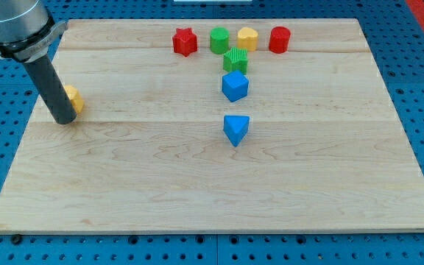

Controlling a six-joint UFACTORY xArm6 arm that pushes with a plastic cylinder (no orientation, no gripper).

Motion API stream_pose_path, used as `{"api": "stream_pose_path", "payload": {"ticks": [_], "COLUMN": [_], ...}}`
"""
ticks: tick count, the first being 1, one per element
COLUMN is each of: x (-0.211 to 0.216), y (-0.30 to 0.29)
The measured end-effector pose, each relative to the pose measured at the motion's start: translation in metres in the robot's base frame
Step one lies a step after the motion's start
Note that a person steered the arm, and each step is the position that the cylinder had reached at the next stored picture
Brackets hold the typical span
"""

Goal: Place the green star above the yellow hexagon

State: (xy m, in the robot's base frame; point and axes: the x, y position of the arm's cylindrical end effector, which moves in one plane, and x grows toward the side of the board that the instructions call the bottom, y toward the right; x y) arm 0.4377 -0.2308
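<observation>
The green star (235, 60) lies near the view's top centre, just under a row of blocks and just above a blue block (235, 86). The yellow hexagon (74, 98) lies far off at the view's left and is partly hidden by my rod. My tip (65, 121) rests on the board right against the hexagon's lower left side. It is far to the left of the green star.
The top row holds a red star (185, 41), a green round block (219, 40), a yellow rounded block (247, 38) and a red cylinder (279, 39). A blue triangular block (235, 129) lies at mid board. The wooden board (197, 199) sits on a blue pegboard.
</observation>
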Motion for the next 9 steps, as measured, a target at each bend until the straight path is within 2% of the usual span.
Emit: {"api": "stream_pose_path", "payload": {"ticks": [2,3,5,8,9], "x": [-0.017,-0.006,0.004,0.003,-0.013], "y": [0.0,0.024,0.173,0.311,0.36]}}
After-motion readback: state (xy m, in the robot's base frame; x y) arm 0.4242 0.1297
